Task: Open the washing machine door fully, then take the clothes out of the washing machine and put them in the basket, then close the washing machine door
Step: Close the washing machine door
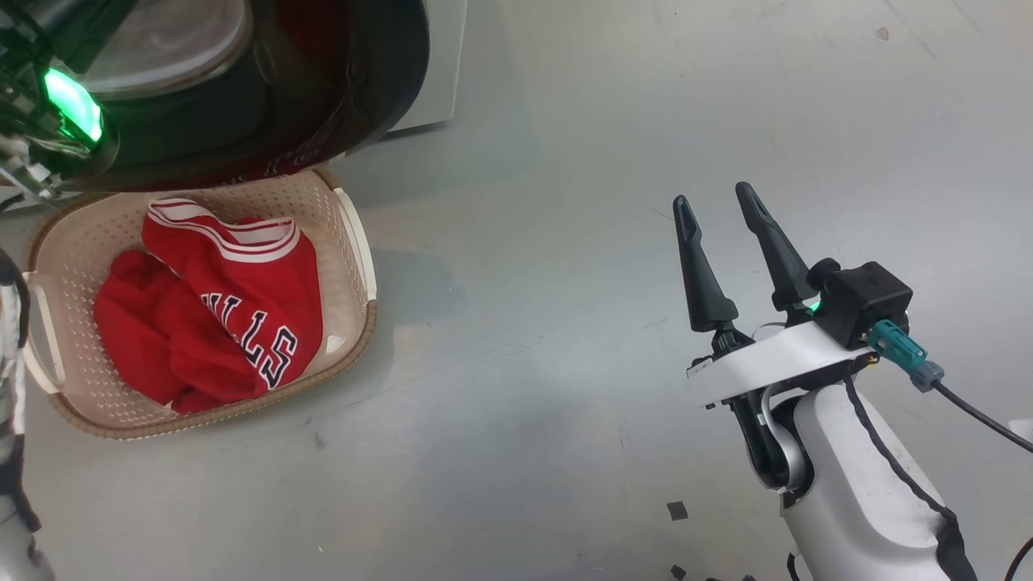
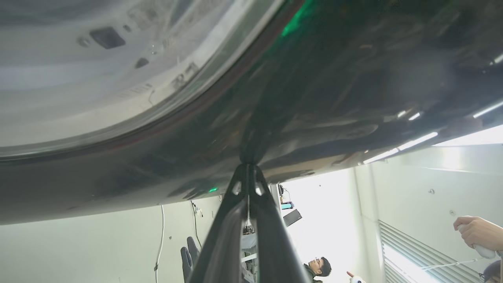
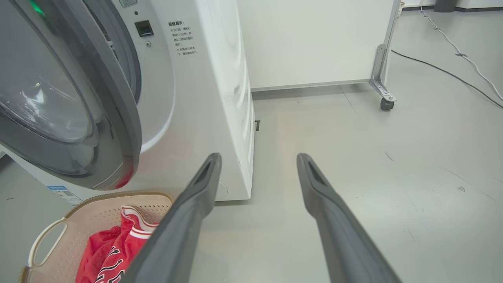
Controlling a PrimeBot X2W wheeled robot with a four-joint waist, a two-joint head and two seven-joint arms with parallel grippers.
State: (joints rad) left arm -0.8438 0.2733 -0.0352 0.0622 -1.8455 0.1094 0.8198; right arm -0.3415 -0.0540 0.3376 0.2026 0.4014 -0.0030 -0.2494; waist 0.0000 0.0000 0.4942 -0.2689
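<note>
Overhanging the basket (image 1: pixel 74 242), the washing machine door (image 1: pixel 347 89) is touched by the closed left gripper (image 2: pixel 248 167); "LLS" is read on the clothes (image 1: pixel 242 298); the right gripper (image 1: pixel 713 196) is spread, empty

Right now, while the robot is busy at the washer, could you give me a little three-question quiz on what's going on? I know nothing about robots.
1. True or false: the red jersey lies inside the basket.
2. Pick one. The left gripper, shut, has its tips against: A) the black ring of the washing machine door; B) the basket; C) the red jersey.
3. Fill in the blank: the right gripper, above the floor, is ____ and holds nothing.
Key: 1 true; 2 A; 3 open.
</note>
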